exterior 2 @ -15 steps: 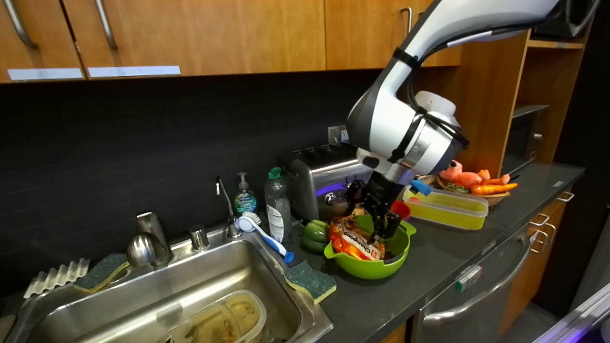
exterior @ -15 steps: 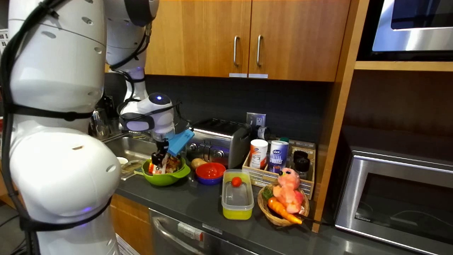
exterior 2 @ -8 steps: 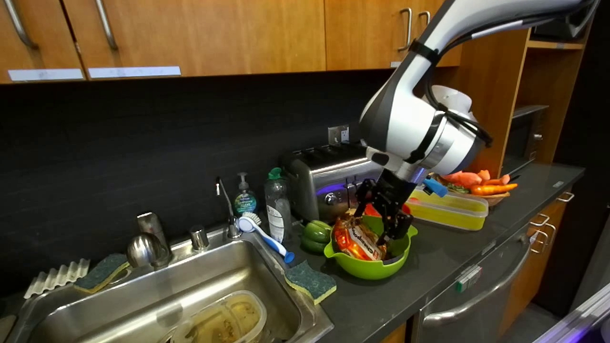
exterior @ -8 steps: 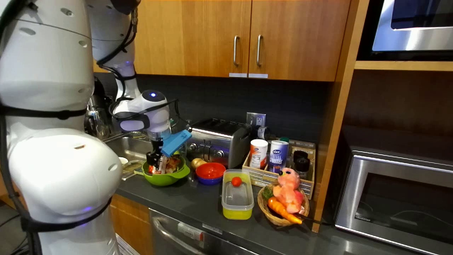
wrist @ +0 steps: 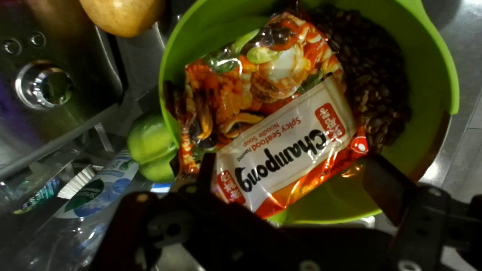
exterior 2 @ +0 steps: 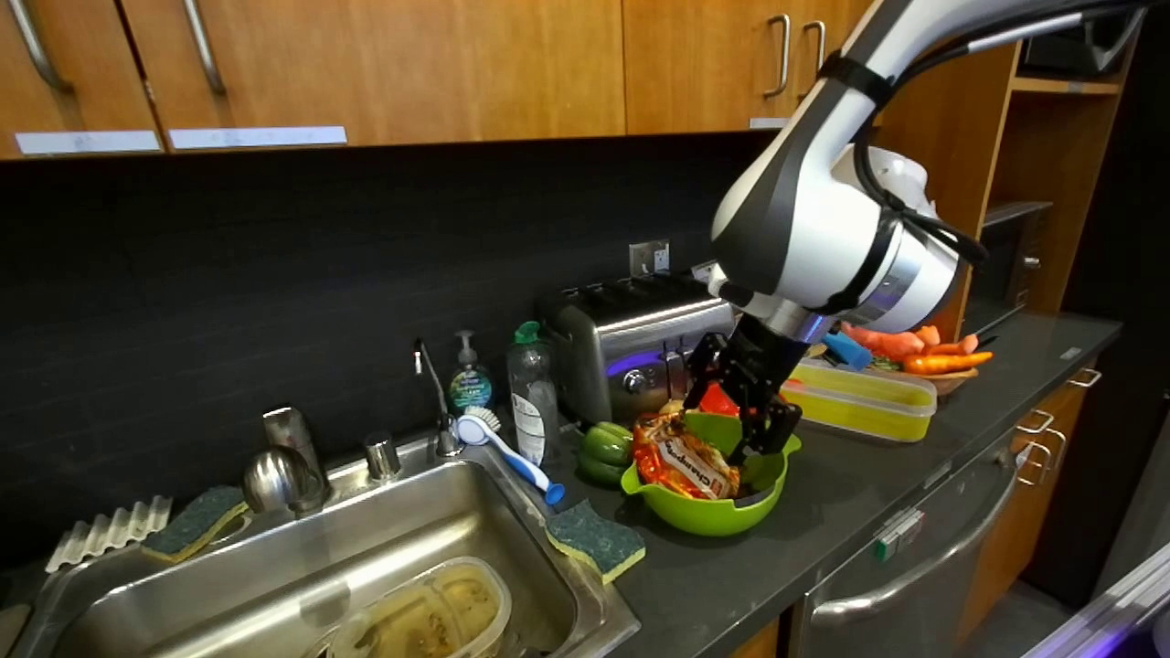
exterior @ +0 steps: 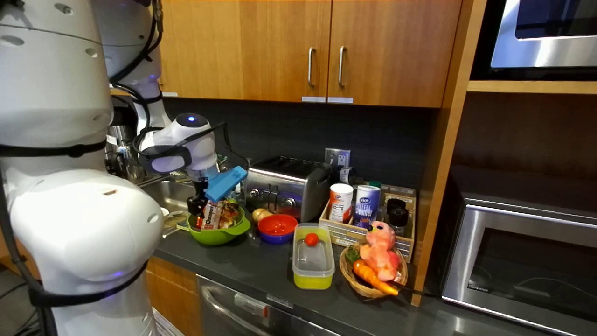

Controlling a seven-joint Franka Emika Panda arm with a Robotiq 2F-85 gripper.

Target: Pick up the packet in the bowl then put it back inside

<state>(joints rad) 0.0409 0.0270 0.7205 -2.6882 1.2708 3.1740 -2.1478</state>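
Observation:
The packet (wrist: 271,150), orange-red with a pale "Champong" label, lies tilted inside the lime-green bowl (wrist: 433,75). In both exterior views it leans on the bowl's sink-side wall, its top edge above the rim. Dark beans (wrist: 372,71) fill part of the bowl beside it. My gripper (wrist: 294,167) is open, fingers wide apart, nothing gripped. It hangs slanted over the bowl in an exterior view (exterior 2: 722,429). From the wrist, one finger (wrist: 206,169) overlaps a packet corner and the opposite finger (wrist: 389,184) stands over bare bowl wall; whether either touches is unclear.
A toaster (exterior: 280,186), a potato (wrist: 124,13) and a green pepper (exterior 2: 605,452) stand close to the bowl. Alongside are the red bowl (exterior: 278,225) and a lidless clear container (exterior: 313,261). The sink (exterior 2: 366,567) and a sponge (exterior 2: 596,539) border the other side.
My open gripper has drawn back from the packet, away from the sink and toward the counter's front. The packet has shifted slightly in the bowl, and its label faces more into view.

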